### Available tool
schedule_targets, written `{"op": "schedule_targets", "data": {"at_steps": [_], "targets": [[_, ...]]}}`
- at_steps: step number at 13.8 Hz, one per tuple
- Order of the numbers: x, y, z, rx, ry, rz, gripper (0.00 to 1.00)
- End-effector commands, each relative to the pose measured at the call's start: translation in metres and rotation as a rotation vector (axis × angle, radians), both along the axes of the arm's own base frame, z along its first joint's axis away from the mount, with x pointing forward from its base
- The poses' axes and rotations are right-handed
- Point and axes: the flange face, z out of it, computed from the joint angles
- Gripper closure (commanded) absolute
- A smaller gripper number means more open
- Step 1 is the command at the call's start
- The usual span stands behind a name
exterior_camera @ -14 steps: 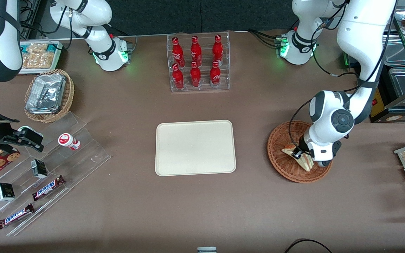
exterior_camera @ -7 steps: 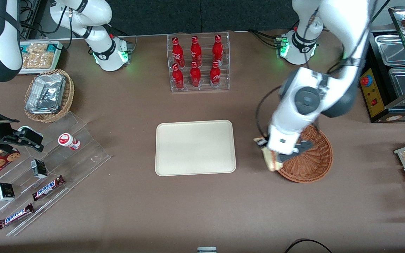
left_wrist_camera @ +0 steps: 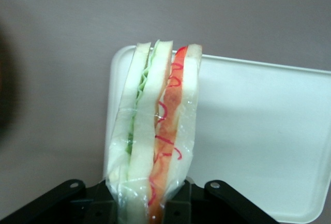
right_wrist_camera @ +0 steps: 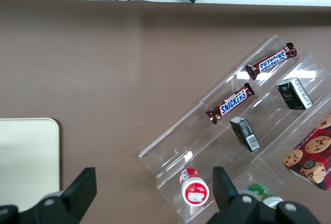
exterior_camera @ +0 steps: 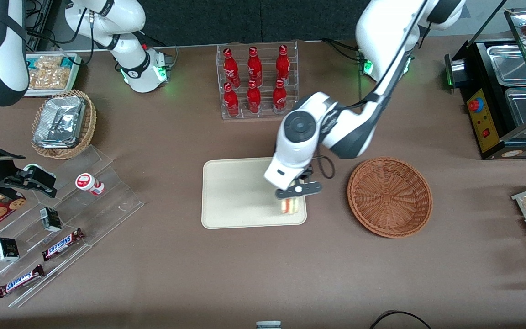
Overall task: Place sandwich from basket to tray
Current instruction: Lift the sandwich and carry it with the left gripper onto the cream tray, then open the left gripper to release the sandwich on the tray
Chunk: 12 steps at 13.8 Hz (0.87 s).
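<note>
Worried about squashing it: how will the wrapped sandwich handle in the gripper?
Probably soft: the sandwich is bread layers in loose, glossy wrap, so it may slip or compress. It hangs from the gripper over the tray without drooping, so it seems light.

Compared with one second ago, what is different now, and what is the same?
The gripper lifted the sandwich out of the basket and carried it sideways toward the parked arm's end of the table; it now holds the sandwich above the edge of the tray nearest the basket. The basket is empty now. Basket, tray, bottles and Snickers bars stayed where they were.
</note>
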Motion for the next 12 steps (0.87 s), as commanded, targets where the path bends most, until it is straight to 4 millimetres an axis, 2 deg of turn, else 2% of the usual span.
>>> {"op": "schedule_targets", "data": {"at_steps": [1,4,7,9,10,11,12], "targets": [[-0.001,-0.041,-0.034,-0.02,-0.006,0.003,0.85],[-0.012,-0.069,-0.075,-0.056,-0.025,0.025,0.85],[-0.013,-0.085,-0.113,-0.063,-0.017,0.026,0.84],[-0.02,-0.092,-0.135,-0.055,-0.003,0.024,0.73],[-0.024,-0.096,-0.143,-0.057,-0.006,0.024,0.7],[-0.023,-0.097,-0.146,-0.068,-0.014,0.032,0.57],[-0.023,-0.096,-0.149,-0.068,-0.014,0.037,0.24]]}}
